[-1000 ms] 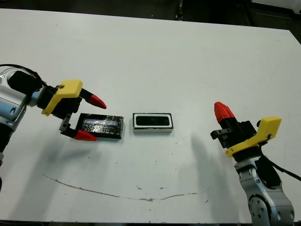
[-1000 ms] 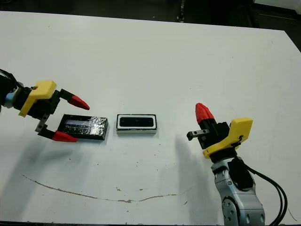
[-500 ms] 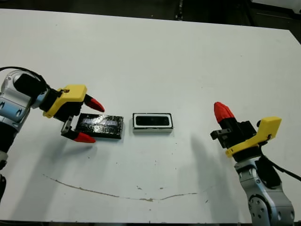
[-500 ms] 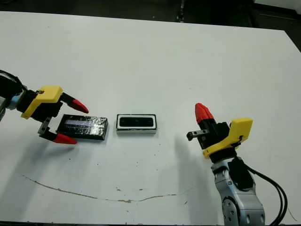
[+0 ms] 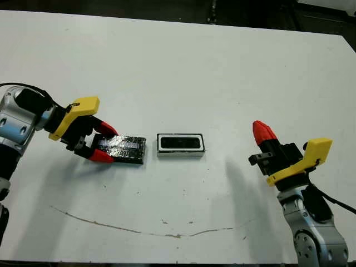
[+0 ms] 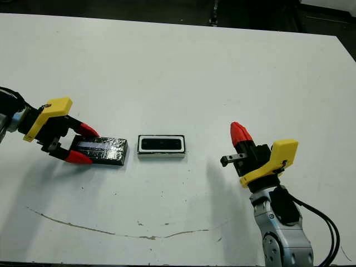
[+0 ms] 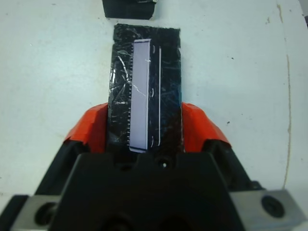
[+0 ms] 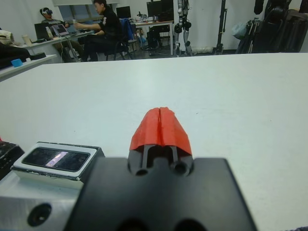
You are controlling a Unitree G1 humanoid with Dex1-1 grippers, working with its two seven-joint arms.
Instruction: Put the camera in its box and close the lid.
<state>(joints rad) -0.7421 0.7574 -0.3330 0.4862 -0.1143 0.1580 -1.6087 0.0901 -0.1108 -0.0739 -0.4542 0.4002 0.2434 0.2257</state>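
While the left gripper [image 5: 100,142] is sitting at the lid's outer end, you are looking at the relation that settles the coming move: the lid [image 5: 121,148] is lying flat on the table [image 5: 183,72] with its long axis running left to right, in line with the box [image 5: 180,144] just beside it toward the centre. In the left wrist view the 2 red fingers [image 7: 91,130] are pressing against the lid's 2 long edges, so you are seeing the claw clamped across the short width at the end farthest from the box, with the rest of the lid reaching out ahead of the fingertips toward the tray.

The camera [image 5: 180,143] is already lying inside the box, its dark glossy face showing between the white walls, long axis matching the tray's. The box and lid are near each other but are not touching; a narrow strip of table is showing between them.

Your right gripper [image 5: 262,133] is resting well apart on the far side of the box, its 2 fingers pressed together and holding nothing. The left arm is clearly the nearer one for the lid. As I judge it, you are going to need a lift and a short carry toward the centre, keeping the long axis unchanged so the cover comes down square over the tray.
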